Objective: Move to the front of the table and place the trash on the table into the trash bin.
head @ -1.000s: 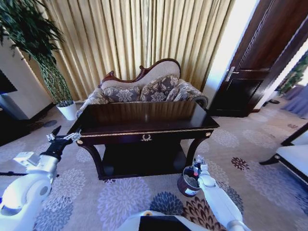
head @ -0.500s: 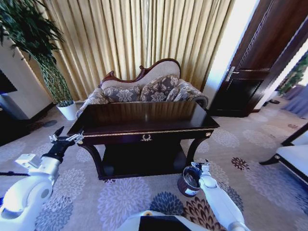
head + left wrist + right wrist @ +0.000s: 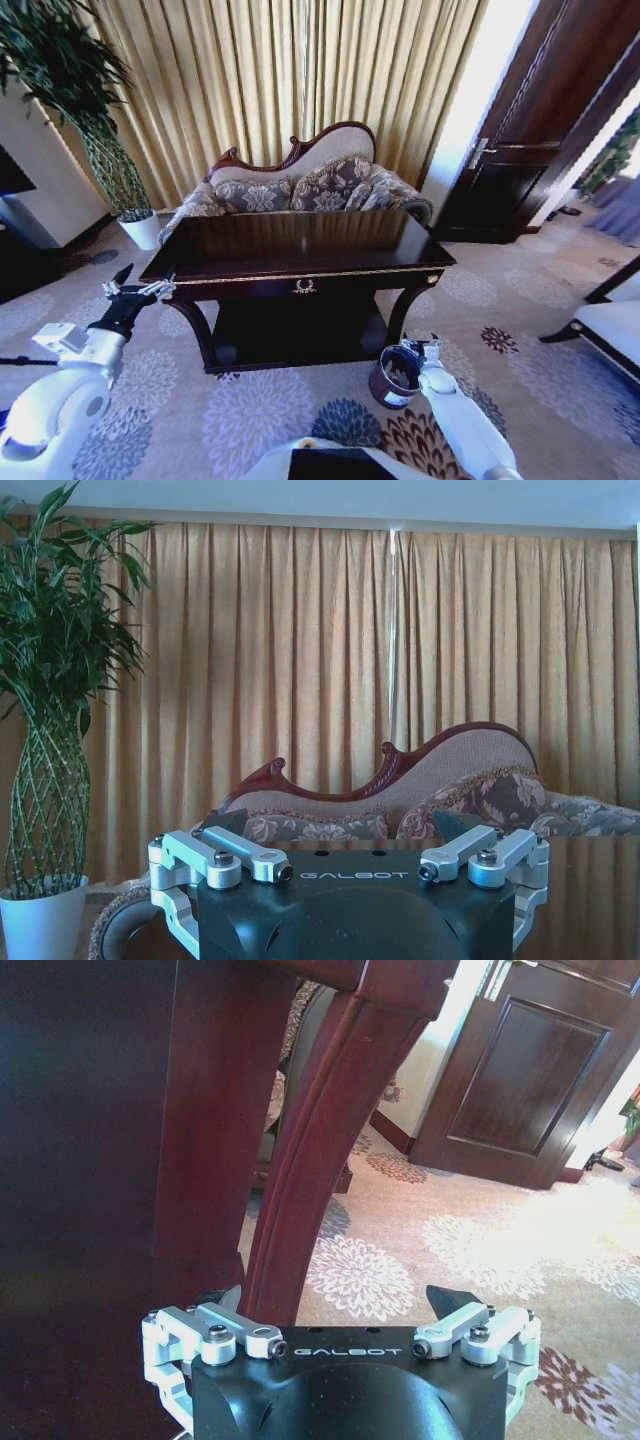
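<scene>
The dark glossy table [image 3: 300, 262] stands straight ahead, its top bare. The trash is in the bin. The small dark trash bin [image 3: 392, 380] sits on the carpet by the table's right front leg [image 3: 310, 1160]. My right gripper [image 3: 415, 349] hovers over the bin's rim. In the right wrist view the right gripper [image 3: 332, 1298] is open, with nothing between its fingers. My left gripper [image 3: 135, 292] is raised beside the table's left front corner. In the left wrist view the left gripper [image 3: 352, 873] is open too and holds nothing.
A patterned sofa [image 3: 300, 185] stands behind the table, before gold curtains. A tall plant in a white pot [image 3: 140, 228] is at the back left. A dark door [image 3: 520, 170] is at the back right, and a white seat [image 3: 610, 330] at the right edge.
A red-and-white item that was at my right gripper over the bin a second ago is gone from it. That gripper has shifted slightly right. The left arm has barely moved.
</scene>
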Robot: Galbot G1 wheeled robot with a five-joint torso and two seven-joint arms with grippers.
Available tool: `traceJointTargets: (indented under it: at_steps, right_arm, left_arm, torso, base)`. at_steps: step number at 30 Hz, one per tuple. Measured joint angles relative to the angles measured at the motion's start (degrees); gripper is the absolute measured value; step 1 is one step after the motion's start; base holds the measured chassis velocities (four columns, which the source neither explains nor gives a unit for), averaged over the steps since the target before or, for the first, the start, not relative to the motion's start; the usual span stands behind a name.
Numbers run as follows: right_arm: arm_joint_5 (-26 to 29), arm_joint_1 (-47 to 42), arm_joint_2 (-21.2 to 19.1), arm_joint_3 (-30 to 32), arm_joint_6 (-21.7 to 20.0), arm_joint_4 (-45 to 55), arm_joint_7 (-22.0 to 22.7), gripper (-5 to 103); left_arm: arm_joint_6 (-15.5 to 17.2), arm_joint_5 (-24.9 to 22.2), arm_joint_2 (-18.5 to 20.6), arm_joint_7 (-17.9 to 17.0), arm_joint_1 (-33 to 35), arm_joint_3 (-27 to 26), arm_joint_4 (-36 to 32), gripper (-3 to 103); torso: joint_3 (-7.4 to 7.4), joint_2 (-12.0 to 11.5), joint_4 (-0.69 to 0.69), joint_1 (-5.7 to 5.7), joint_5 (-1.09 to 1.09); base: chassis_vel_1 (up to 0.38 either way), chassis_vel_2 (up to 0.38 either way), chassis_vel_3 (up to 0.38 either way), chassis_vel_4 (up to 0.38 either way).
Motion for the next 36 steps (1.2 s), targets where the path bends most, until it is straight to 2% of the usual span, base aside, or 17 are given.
traceJointTargets:
  at_steps: [7, 10, 12, 13, 15, 17, 20, 22, 26, 32, 36]
  right_arm:
    - [4.77, -2.09, -1.36, -0.07, -1.9, 5.78, -0.01, 100]
    - [14.21, -4.63, -2.94, 0.62, -6.91, 16.75, 0.93, 100]
    - [16.17, -5.57, -3.48, 0.92, -8.13, 20.48, 1.05, 100]
    - [17.41, -6.71, -4.27, 1.35, -9.18, 25.37, 1.07, 100]
    - [16.27, -8.25, -5.4, 2.09, -9.28, 32.57, 0.84, 100]
    - [15.96, -8.7, -5.79, 2.32, -9.18, 34.48, 0.64, 100]
    - [16.84, -10.88, -7.42, 3.42, -9.33, 45.28, 0.43, 100]
    - [16.94, -11.05, -7.52, 3.48, -9.44, 46.21, 0.43, 100]
    - [17.06, -13.93, -8.13, 4.07, -12.86, 59.15, 0.34, 100]
    - [17.04, -17.04, -8.02, 4.11, -14.41, 64.55, 0.24, 100]
    - [16.92, -18.29, -7.94, 4.13, -15.0, 66.35, 0.1, 100]
  left_arm:
    - [0.17, 0.08, -0.71, -0.01, -0.25, 0.01, -0.19, 100]
    - [0.22, 0.2, -1.24, -0.02, -0.19, 0.02, -0.29, 100]
    - [0.22, 0.28, -1.42, -0.02, -0.06, 0.0, -0.37, 100]
    - [0.23, 0.41, -1.72, -0.02, 0.25, -0.05, -0.47, 100]
    - [0.21, 0.72, -2.16, 0.02, 0.6, -0.1, -0.49, 100]
    - [0.17, 0.76, -2.25, 0.06, 0.7, -0.12, -0.48, 100]
    - [0.07, 0.69, -2.5, 0.12, 0.97, -0.73, -0.49, 100]
    - [0.07, 0.66, -2.53, 0.12, 0.98, -0.81, -0.51, 100]
    - [0.12, 0.76, -3.17, 0.26, 1.43, -1.26, -0.46, 100]
    - [0.53, 0.83, -4.29, 0.56, 2.14, -1.53, -0.49, 100]
    - [2.29, 0.75, -4.57, 0.71, 2.42, -1.92, -1.69, 100]
  torso:
    - [0.0, 0.0, -0.01, 0.0, 0.01]
    - [0.0, 0.0, 0.0, 0.0, 0.0]
    - [0.0, 0.0, 0.0, 0.0, -0.01]
    - [0.0, 0.0, 0.0, 0.0, -0.01]
    - [0.0, 0.0, 0.0, 0.0, -0.01]
    - [0.0, 0.0, 0.01, 0.0, -0.01]
    - [0.0, 0.0, -0.01, 0.0, 0.0]
    - [0.0, 0.0, -0.01, 0.0, 0.0]
    - [0.0, 0.0, 0.0, 0.0, -0.01]
    - [0.0, 0.0, -0.01, 0.0, -0.01]
    - [0.0, 0.0, -0.01, 0.0, 0.0]
  base:
    - [0.0, 0.0, 0.0, 0.0]
    - [0.0, 0.0, 0.0, 0.0]
    - [0.0, 0.0, 0.0, 0.0]
    - [0.0, 0.0, 0.0, 0.0]
    - [0.0, 0.0, 0.0, 0.0]
    - [0.0, 0.0, 0.0, 0.0]
    - [0.0, 0.0, 0.0, 0.0]
    - [0.0, 0.0, 0.0, 0.0]
    - [0.0, 0.0, 0.0, 0.0]
    - [0.0, 0.0, 0.0, 0.0]
    - [0.0, 0.0, 0.0, 0.0]
